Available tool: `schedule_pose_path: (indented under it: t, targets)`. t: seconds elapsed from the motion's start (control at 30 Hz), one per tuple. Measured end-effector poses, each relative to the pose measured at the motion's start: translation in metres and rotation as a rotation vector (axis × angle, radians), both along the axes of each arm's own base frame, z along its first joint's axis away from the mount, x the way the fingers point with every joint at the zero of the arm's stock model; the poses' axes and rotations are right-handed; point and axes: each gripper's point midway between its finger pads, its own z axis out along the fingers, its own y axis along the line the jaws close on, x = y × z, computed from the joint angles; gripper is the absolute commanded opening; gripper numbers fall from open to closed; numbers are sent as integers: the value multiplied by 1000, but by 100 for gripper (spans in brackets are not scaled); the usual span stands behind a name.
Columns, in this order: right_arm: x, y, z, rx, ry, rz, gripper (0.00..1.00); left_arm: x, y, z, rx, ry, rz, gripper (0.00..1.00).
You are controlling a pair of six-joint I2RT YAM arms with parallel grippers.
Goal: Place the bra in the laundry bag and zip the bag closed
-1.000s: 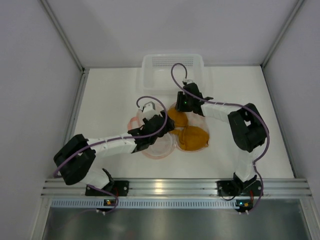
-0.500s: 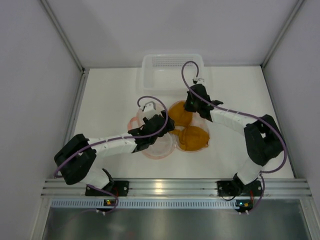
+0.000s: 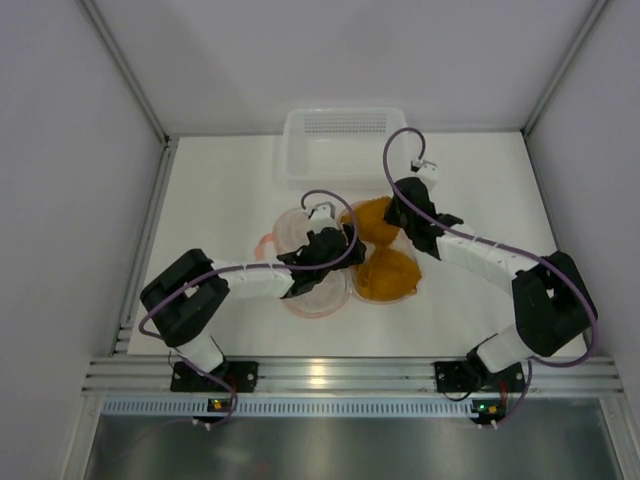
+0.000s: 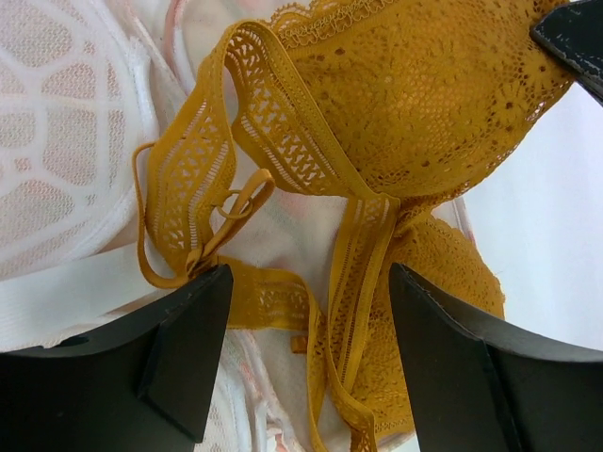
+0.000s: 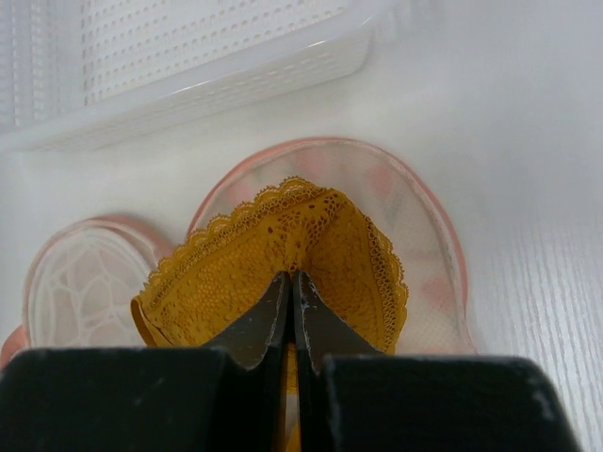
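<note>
Pinching the bra [image 5: 226, 273], the right tool [image 5: 288, 282] is clenched; the left tool [image 4: 309, 275] gapes over its straps.

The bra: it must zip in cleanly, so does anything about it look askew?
Yes. The straps of the bra lie looped and twisted across the laundry bag instead of flat, between the left gripper's open jaws. The right gripper pinches the far cup into a tented fold.

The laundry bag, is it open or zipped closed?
Open. The laundry bag lies spread flat, halves apart, and the bra rests uncovered on it, one cup pinched by the right gripper.
</note>
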Motion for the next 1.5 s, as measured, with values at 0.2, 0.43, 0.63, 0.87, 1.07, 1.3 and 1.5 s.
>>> schedule_pose_path:
  t: [0.2, 0.43, 0.63, 0.87, 1.07, 1.3, 1.5]
  targets:
    - [0, -7, -4, -22, -1, -29, 0, 17, -8, 6, 15, -53, 3, 72]
    - [-5, -21, -22, -35, 32, -63, 0, 55, 0, 17, -45, -94, 61, 69]
    - [-4, -40, -32, -39, 55, -111, 0, 74, -13, 13, -75, -98, 43, 67]
    - [1, -50, -37, -34, 66, -137, 0, 78, -33, 2, -108, -82, -42, 60]
    - [3, -51, -37, -28, 65, -138, 0, 92, -50, 7, -180, -113, -137, 50]
    - [0, -51, -41, -17, 64, -132, 0, 107, -51, 13, -281, -135, -213, 56]
    - [0, -47, -41, -6, 65, -118, 0, 109, -28, 26, -216, -159, -242, 75]
